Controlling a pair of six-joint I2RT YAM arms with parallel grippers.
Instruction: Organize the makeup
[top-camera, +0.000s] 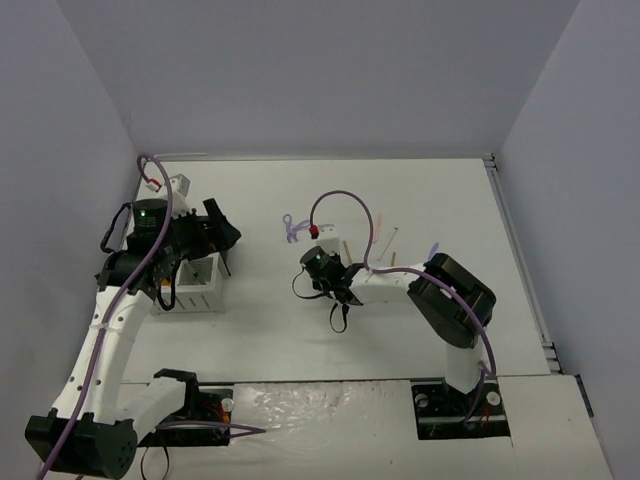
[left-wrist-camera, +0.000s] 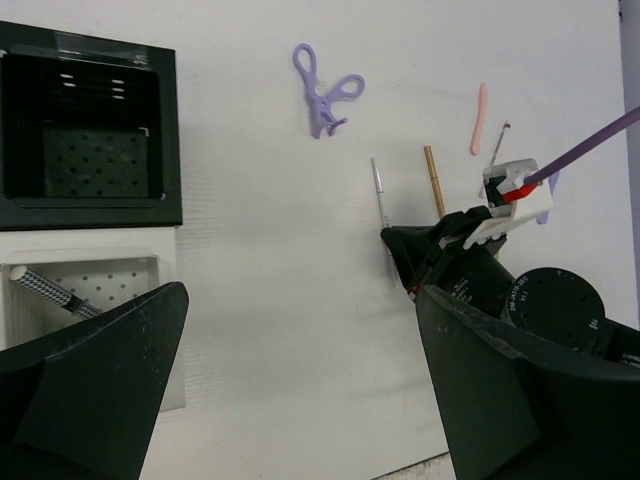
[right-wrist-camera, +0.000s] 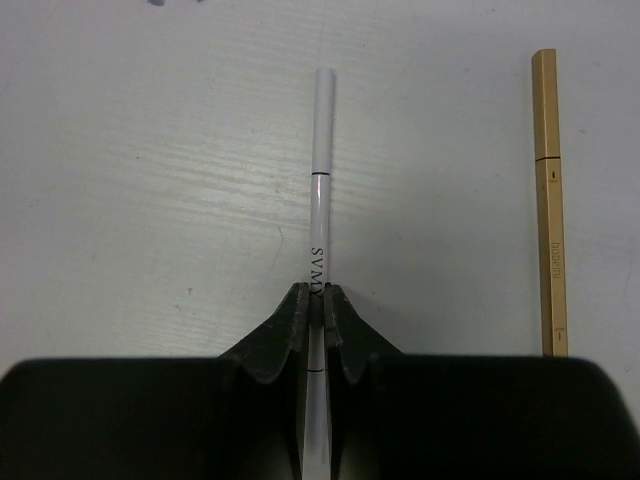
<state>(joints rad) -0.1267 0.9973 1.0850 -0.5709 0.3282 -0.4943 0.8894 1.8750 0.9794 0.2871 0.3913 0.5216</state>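
Makeup pencil (right-wrist-camera: 320, 180), white, slim, lettered in black, pinched near its middle between the two fingertips of the right gripper (right-wrist-camera: 316, 300), jaws shut tight onto its barrel. Runs straight out ahead of the fingers, in line with them, about half its length beyond the tips, the rest hidden under the gripper body. Looks flat on the white table (right-wrist-camera: 150, 180), though contact hard to judge. Off to the right of the same fingers, apart from them and parallel to the pencil: gold stick (right-wrist-camera: 547, 200), untouched, reaching slightly farther ahead than the pencil's far end. From the left wrist view, out beyond the right gripper: purple scissor-like tool (left-wrist-camera: 325, 90), pink tool (left-wrist-camera: 479, 118), thin dark stick (left-wrist-camera: 497, 143) just beside the pink tool, all loose on the table and well apart from either gripper. Left gripper (left-wrist-camera: 300, 330) spread wide, holding nothing, bare table between its fingers (left-wrist-camera: 100, 380). By its left finger: organizer (left-wrist-camera: 170, 130), black compartment farther ahead, white compartment nearer, with a black-and-white patterned stick (left-wrist-camera: 45, 285) leaning inside the white one, its lower end hidden behind that finger.
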